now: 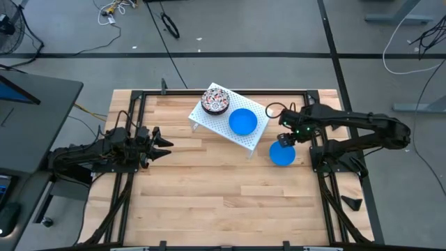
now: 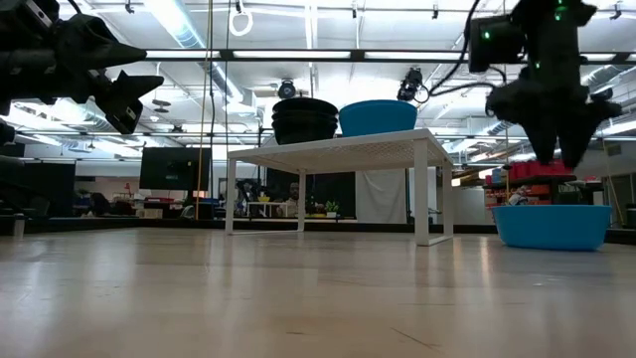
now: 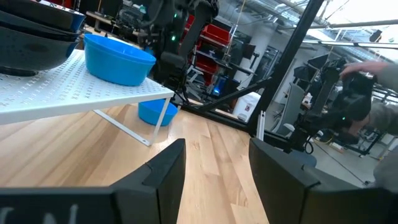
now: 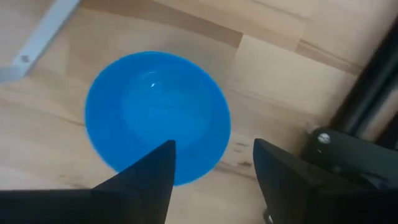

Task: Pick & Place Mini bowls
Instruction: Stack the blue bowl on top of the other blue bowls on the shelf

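Note:
One blue mini bowl [image 1: 282,155] [image 4: 157,119] [image 2: 552,226] sits upright on the table to the right of the white perforated rack [image 1: 230,117]. My right gripper [image 1: 286,139] [image 4: 214,165] [image 2: 549,149] hovers open just above its rim, pointing down, touching nothing. On the rack stand another blue bowl [image 1: 242,121] [image 3: 118,57] and a stack of speckled bowls [image 1: 215,100] [image 2: 305,119]. My left gripper [image 1: 165,144] [image 3: 214,174] waits open above the table's left side.
The rack stands on thin white legs [image 2: 421,194] at the table's far middle. A black frame rail [image 4: 367,93] runs close beside the blue bowl on the table's right edge. Bare wood lies across the near half of the table [image 1: 223,202].

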Robot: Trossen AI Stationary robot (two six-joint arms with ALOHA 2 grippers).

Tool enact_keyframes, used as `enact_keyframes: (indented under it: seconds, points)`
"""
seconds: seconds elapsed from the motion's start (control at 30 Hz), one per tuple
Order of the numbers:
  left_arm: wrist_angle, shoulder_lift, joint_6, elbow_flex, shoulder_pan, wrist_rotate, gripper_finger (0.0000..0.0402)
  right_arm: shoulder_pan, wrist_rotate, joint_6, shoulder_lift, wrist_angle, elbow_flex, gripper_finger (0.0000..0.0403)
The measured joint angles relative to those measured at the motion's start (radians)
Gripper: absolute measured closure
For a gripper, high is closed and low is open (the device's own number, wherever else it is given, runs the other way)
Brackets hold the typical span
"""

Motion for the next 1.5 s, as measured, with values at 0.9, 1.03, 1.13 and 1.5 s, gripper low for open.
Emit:
enact_keyframes:
  seconds: [0.9, 1.03, 1.13, 1.5]
  points:
    - [0.0, 0.0, 0.001, 0.001, 0.0, 0.0, 0.022, 0.0, 0.001, -0.005, 0.0, 0.379, -0.347, 0.0188]
    - [0.0, 0.0, 0.001, 0.001, 0.0, 0.0, 0.022, 0.0, 0.0, 0.011, 0.0, 0.375, -0.347, 0.0196]
    - [0.0, 0.0, 0.0, 0.001, 0.0, 0.0, 0.022, 0.0, -0.001, 0.03, 0.0, 0.37, -0.347, 0.0218]
    - [0.0, 0.0, 0.0, 0.001, 0.0, 0.0, 0.022, 0.0, -0.045, 0.031, 0.0, 0.352, -0.347, 0.0365]
